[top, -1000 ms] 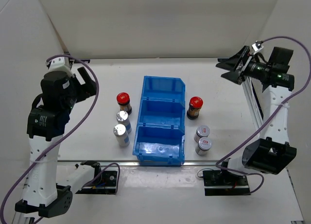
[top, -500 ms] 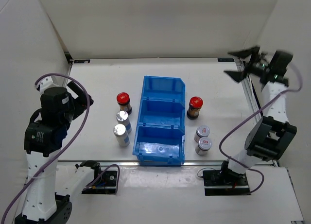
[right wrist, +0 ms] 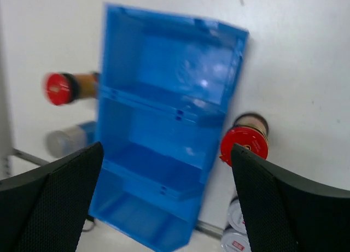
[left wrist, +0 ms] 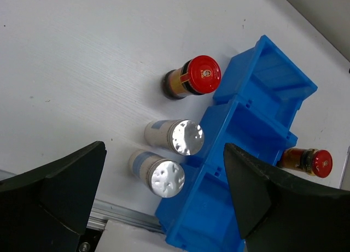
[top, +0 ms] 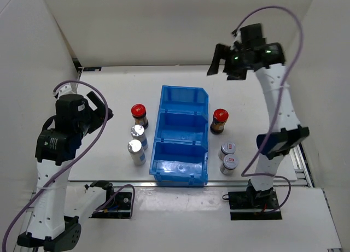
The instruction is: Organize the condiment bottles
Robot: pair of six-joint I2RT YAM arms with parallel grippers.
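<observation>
1. Swinging in from the 3 o'clock edge of the bench (top: 109,82), the right end effector (top: 223,63) now hangs high at about 1 o'clock of the bin (top: 185,101). The left end effector (top: 101,106) has edged slightly inward at 9 o'clock.
2. Both end effectors are spread wide and grip nothing.
3. All six bottles stand upright on the bench, outside the bin.
4. Along the bin's 9 o'clock side runs a close line: a red-capped bottle (top: 139,114) farthest back, then a silver-topped bottle (top: 138,133), then a second silver-topped bottle (top: 136,151) nearest the arms.
5. At 3 o'clock, a second red-capped bottle (top: 220,121) stands just beside the middle compartment.
6. At 4 o'clock, a red-marked bottle (top: 227,149) and a second red-marked bottle (top: 229,163) sit close together; whether they touch I cannot tell.
7. The right wrist view is blurred.
</observation>
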